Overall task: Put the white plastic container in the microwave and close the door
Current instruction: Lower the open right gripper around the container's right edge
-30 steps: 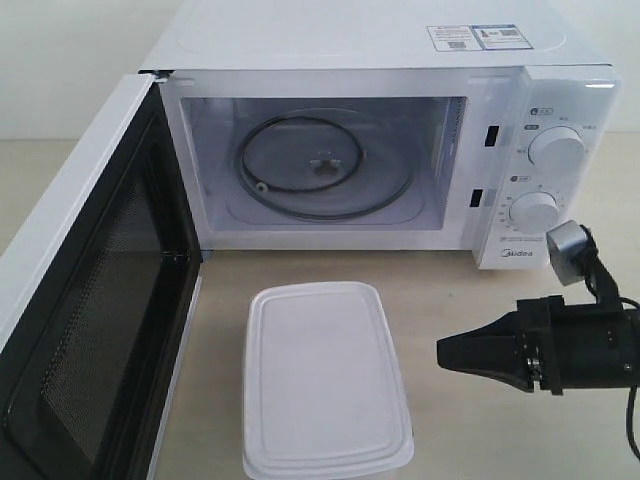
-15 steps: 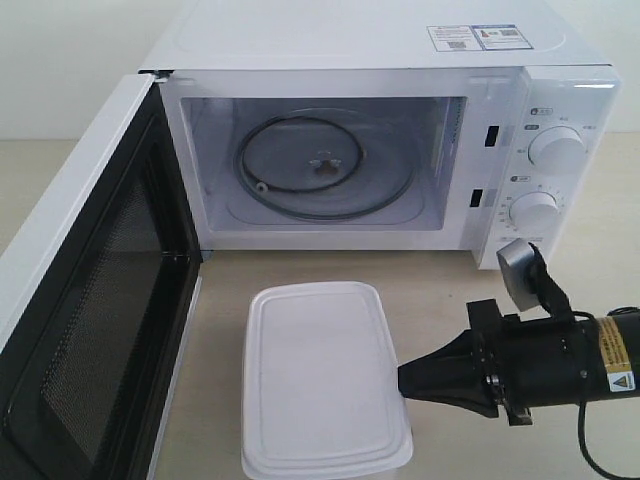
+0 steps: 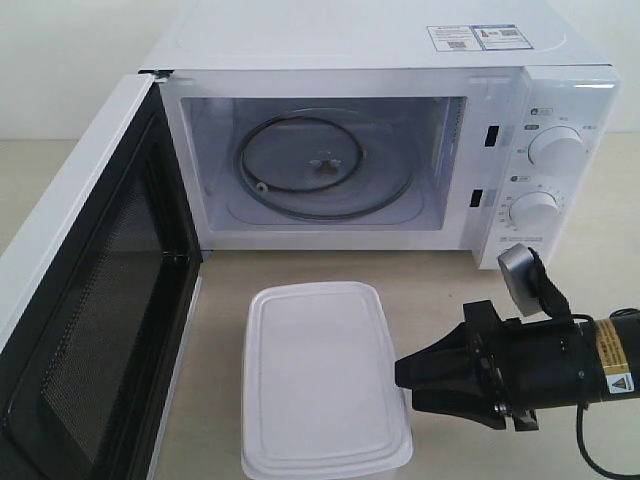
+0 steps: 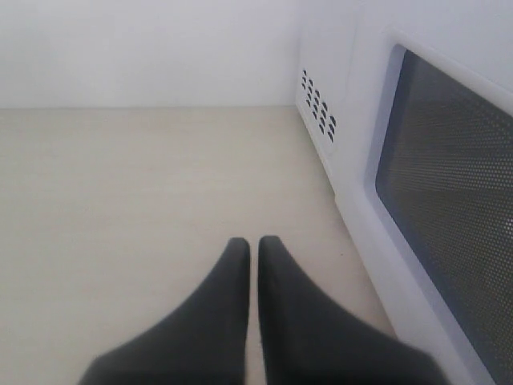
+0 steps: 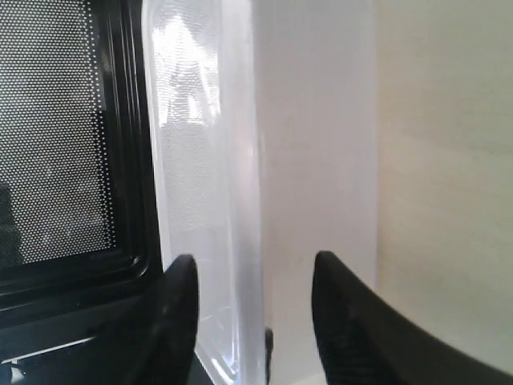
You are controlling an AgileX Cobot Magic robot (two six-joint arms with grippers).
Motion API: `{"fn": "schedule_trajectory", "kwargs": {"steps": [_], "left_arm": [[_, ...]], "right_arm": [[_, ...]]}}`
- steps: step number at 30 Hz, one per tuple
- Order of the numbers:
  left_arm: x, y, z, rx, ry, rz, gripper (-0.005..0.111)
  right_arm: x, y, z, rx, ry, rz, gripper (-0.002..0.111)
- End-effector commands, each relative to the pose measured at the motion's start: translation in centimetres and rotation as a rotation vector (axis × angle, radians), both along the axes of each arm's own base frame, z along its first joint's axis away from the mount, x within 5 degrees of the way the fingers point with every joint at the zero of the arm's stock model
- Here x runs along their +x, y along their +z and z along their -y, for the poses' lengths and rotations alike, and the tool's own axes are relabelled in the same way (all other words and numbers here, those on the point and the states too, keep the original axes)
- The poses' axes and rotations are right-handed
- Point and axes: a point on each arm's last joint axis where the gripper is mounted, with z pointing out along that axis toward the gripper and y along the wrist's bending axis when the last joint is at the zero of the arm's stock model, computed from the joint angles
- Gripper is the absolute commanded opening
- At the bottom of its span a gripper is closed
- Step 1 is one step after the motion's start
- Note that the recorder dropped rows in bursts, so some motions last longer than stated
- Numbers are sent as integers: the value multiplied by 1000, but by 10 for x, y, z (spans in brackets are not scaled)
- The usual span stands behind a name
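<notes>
You have the microwave (image 3: 330,40) filling the back of the exterior view. Its cavity is open and the glass turntable (image 3: 325,165) inside is bare. The door (image 3: 90,320) is swung wide on the left and shows its black inner frame and mesh.

Only the left wrist view gives you the door's outer face (image 4: 449,216), with the vent holes in the microwave's side wall beyond it. That view also shows the pale table (image 4: 144,208) under the left gripper (image 4: 254,243). The exterior view does not show that gripper at all. Its fingers are closed almost tip to tip and hold nothing.

The white plastic container (image 3: 320,375) lies flat on the table (image 3: 440,290), lid up. It is in front of the cavity, between the open door and your right arm. Its long axis runs from the front of the table toward the microwave, with a short end facing the cavity.

Your right gripper (image 3: 403,380) comes in from the right, with its tips at the container's right long side. Whether they touch it you cannot tell from here.

The right wrist view adds the detail. The jaws (image 5: 255,269) are spread apart and the container's (image 5: 264,160) rim runs between them. One finger is on the clear wall side and the other over the lid. The door's mesh (image 5: 56,136) shows behind.
</notes>
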Motion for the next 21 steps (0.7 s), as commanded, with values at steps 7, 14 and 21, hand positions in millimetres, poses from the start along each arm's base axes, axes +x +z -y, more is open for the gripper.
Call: {"fn": "schedule_trajectory", "kwargs": {"steps": [7,14,21], "left_arm": [[0,0,0,-7,4,3,4],[0,0,0,-7,4,3,4],[0,0,0,-7,4,3,4]], "right_arm": [[-3,-3,-10,-31,24,-30,44],[-3,-2,-10,-25,13,-45,44],[-3,-2,-10,-24,8,-57,44]]}}
